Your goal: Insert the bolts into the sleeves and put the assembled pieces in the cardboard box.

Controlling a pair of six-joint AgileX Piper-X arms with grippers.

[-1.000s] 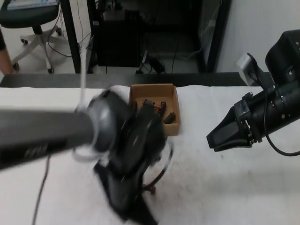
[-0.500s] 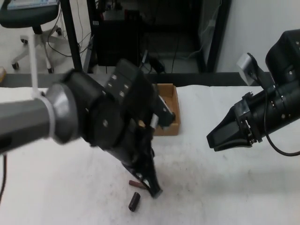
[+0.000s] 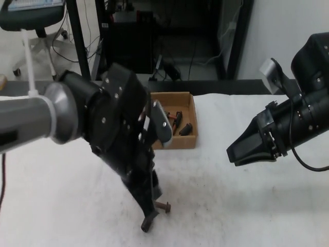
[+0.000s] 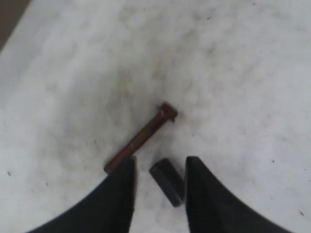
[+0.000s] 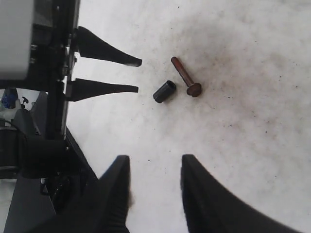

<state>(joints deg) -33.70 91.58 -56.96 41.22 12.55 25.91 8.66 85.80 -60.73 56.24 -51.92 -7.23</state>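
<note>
A rusty bolt and a short black sleeve lie loose on the white bench. My left gripper hangs open just above them, its fingertips either side of the sleeve's end and the bolt beside one finger. In the high view this gripper points down at the sleeve and bolt, near the front of the bench. The right wrist view shows the sleeve, the bolt and the left gripper beyond my open, empty right gripper. The cardboard box stands behind.
Dark assembled pieces lie inside the box. My right gripper hovers over the bench's right side, well away from the parts. A dark frame and a chair stand behind the bench's far edge.
The left arm swung across the front of the box and settled with its gripper lower, over the loose sleeve. The right arm has not moved.
</note>
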